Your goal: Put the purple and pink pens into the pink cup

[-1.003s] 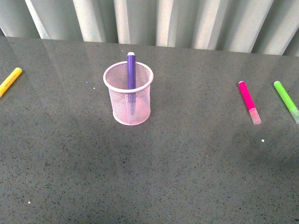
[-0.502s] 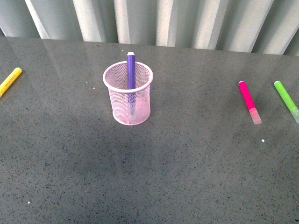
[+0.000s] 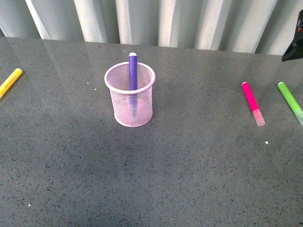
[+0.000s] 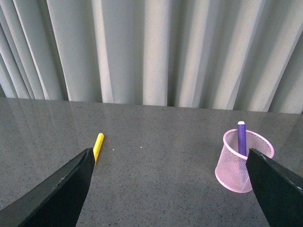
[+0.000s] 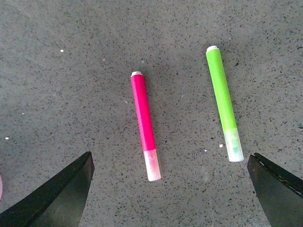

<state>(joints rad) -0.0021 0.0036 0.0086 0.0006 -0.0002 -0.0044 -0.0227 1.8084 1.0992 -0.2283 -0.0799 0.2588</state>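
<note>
The pink cup [image 3: 130, 97] stands upright on the table left of centre, with the purple pen [image 3: 133, 71] upright inside it; both also show in the left wrist view, cup [image 4: 235, 170] and pen [image 4: 241, 137]. The pink pen [image 3: 252, 102] lies flat on the table at the right, also in the right wrist view [image 5: 144, 118]. My right gripper [image 5: 170, 198] is open above the table, the pink pen lying well below its spread fingers. A dark part of the right arm [image 3: 295, 42] shows at the front view's right edge. My left gripper [image 4: 170, 194] is open and empty, back from the cup.
A light green marker [image 3: 290, 101] lies right of the pink pen, also in the right wrist view [image 5: 223, 101]. A yellow marker [image 3: 9, 82] lies at the far left, also in the left wrist view [image 4: 98, 145]. A pleated grey curtain [image 3: 156, 21] backs the table.
A dark part of the right arm has come into the front view at the upper right edge. The cup and pens have not moved.
</note>
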